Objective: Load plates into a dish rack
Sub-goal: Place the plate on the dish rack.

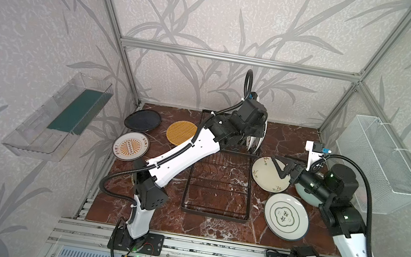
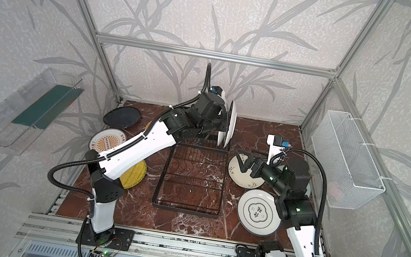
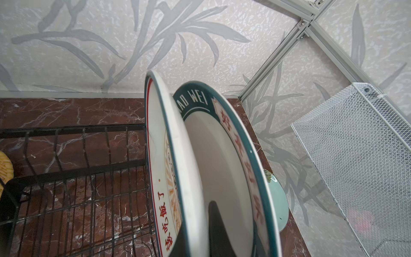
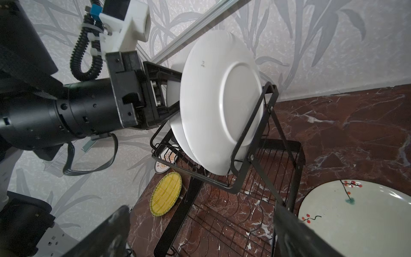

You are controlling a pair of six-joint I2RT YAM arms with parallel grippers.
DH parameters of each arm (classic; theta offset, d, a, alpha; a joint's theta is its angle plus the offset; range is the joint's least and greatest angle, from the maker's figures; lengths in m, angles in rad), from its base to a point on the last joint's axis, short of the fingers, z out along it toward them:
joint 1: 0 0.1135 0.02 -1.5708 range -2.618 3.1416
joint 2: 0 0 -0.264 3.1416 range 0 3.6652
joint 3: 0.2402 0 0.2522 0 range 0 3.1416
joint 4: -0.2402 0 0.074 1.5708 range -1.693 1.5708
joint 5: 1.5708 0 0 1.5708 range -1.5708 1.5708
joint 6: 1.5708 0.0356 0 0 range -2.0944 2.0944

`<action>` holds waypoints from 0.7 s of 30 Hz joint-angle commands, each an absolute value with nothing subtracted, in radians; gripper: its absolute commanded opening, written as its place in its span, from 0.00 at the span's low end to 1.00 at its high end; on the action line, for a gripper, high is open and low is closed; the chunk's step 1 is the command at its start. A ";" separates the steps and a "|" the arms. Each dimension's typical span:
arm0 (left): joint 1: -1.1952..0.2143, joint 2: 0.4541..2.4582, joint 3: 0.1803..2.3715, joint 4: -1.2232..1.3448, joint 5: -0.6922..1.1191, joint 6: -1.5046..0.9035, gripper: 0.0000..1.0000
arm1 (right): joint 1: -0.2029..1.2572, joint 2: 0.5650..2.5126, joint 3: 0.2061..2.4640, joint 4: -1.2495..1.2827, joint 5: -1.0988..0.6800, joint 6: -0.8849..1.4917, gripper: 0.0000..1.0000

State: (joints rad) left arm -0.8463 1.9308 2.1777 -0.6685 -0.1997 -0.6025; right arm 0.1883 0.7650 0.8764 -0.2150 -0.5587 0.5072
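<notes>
The dish rack (image 1: 214, 214) lies with its long axis running near to far, raised slotted section at the far end. In the far-right slots, the sunburst plate (image 3: 160, 155) and the lettered plate (image 3: 224, 155) stand on edge, faces left. The left gripper (image 4: 173, 90) is clamped on the sunburst plate, whose rim carries red characters. The lettered plate's rim reads "AO WEI". The right gripper (image 1: 276, 167), jaws wide apart, hovers over the flat floral plate (image 1: 263, 177).
</notes>
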 commanded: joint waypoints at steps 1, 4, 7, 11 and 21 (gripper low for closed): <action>-0.849 1.931 2.162 -0.646 -0.273 -0.576 0.00 | 0.193 0.767 0.866 -0.198 -0.566 0.503 0.99; -0.853 1.931 2.150 -0.644 -0.282 -0.572 0.00 | 0.193 0.769 0.864 -0.197 -0.563 0.505 0.99; -0.853 1.925 2.141 -0.639 -0.281 -0.576 0.05 | 0.192 0.770 0.864 -0.198 -0.560 0.505 0.99; -0.853 1.910 2.132 -0.631 -0.283 -0.576 0.12 | 0.192 0.770 0.864 -0.201 -0.552 0.503 0.99; -0.853 1.872 2.125 -0.613 -0.266 -0.585 0.24 | 0.192 0.766 0.868 -0.218 -0.535 0.502 0.99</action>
